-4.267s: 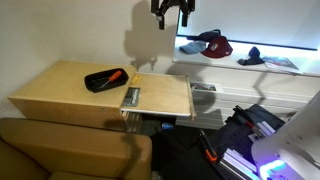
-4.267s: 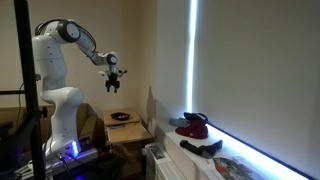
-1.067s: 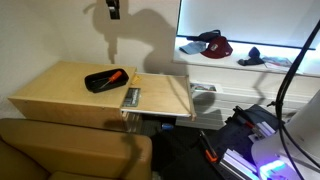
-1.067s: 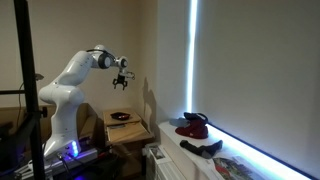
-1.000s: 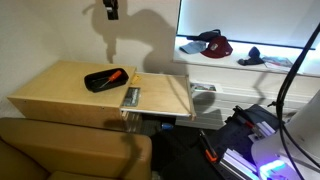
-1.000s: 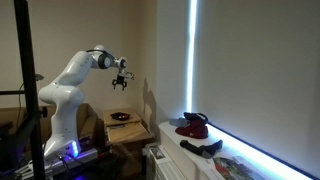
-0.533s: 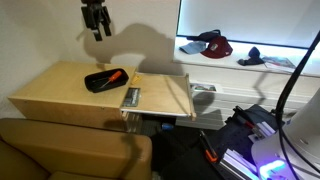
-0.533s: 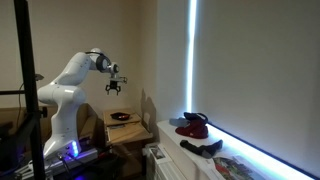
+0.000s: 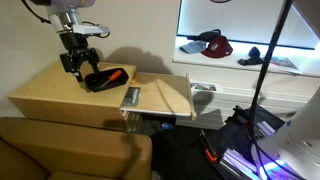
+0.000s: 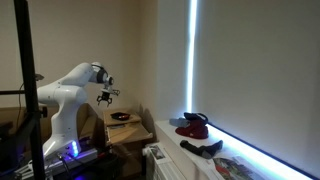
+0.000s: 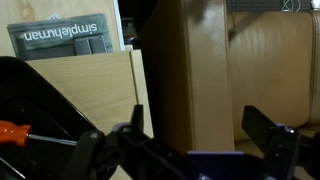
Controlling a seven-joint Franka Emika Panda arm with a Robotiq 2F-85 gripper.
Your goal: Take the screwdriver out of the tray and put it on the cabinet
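The end effector (image 9: 78, 66) has been dropping from high by the wall and is now hovering just over the cabinet (image 9: 55, 98), close beside the tray (image 9: 97, 83), jaws spread wide and gripping nothing. I judge this is bringing the grasp within reach. The screwdriver (image 9: 117, 73) is lying in the tray, slim, with a glossy orange handle and thin silvery shaft. The tray is looking shallow and matte black, the cabinet top smooth, pale wood.
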